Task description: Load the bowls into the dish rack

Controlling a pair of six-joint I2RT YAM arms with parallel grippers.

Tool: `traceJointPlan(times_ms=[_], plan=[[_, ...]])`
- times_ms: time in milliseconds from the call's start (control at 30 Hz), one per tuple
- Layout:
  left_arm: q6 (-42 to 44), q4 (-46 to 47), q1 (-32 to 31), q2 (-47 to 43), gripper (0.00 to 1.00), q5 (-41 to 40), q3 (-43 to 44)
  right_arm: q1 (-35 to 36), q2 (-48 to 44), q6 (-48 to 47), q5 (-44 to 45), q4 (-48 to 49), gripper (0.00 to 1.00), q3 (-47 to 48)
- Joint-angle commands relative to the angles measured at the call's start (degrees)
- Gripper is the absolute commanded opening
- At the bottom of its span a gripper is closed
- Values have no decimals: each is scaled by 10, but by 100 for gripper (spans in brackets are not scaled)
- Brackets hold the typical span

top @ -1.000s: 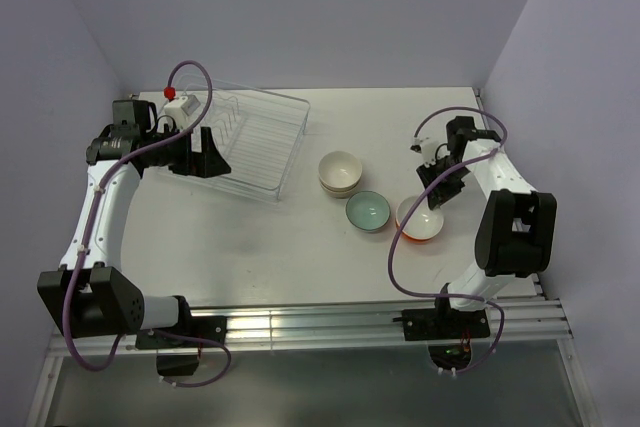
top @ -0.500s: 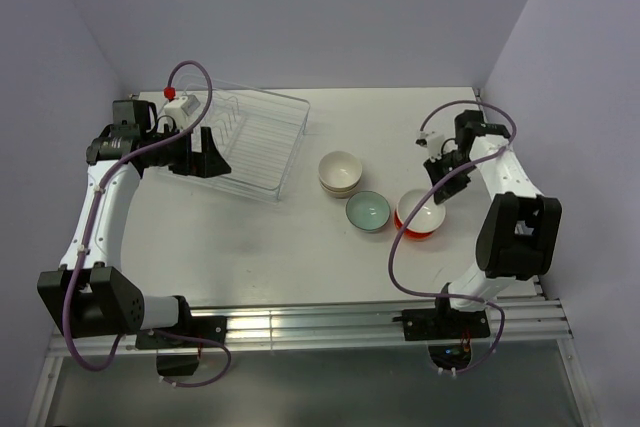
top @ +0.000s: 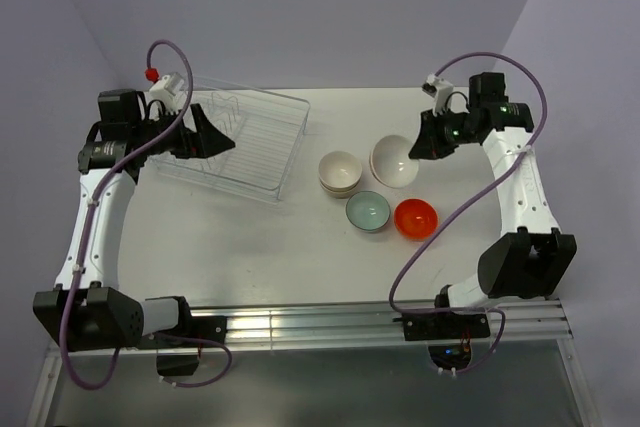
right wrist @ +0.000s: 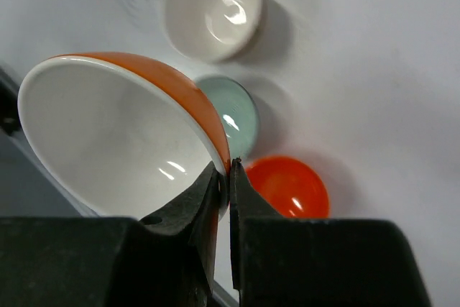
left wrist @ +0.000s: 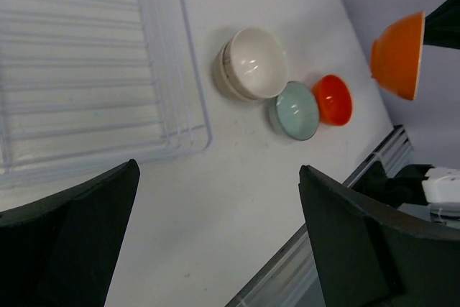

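Observation:
My right gripper is shut on the rim of the bowl that is orange outside and white inside, holding it tilted above the table. Below it sit an all-orange bowl, the pale teal bowl and two stacked cream bowls. The clear dish rack holds no bowls at the back left. My left gripper is open and empty over the rack's left side. The left wrist view also shows the held bowl.
The purple walls close in the table at the back and on both sides. The metal rail runs along the near edge. Bare table lies between the rack and the bowls.
My right gripper has lifted the white-inside bowl off the orange bowl and carried it up, back and left. My left arm has shifted slightly back over the rack.

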Motion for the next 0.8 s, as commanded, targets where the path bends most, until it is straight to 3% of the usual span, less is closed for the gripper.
traceJointPlan(times_ms=[0,100,300,433,767], plan=[[-128,137,-19,-29,100,57,19,47,-27,143,-116,99,0,37],[-188,180,-58,-18,100,51,35,103,-20,222,-108,153,0,53],[-257,270,-118,-17,100,17,25,187,13,283,-56,211,0,76],[-263,267,-174,1,98,-11,32,229,22,302,-34,246,0,76],[-312,306,-223,19,96,-2,-21,288,73,305,-24,249,0,124]])
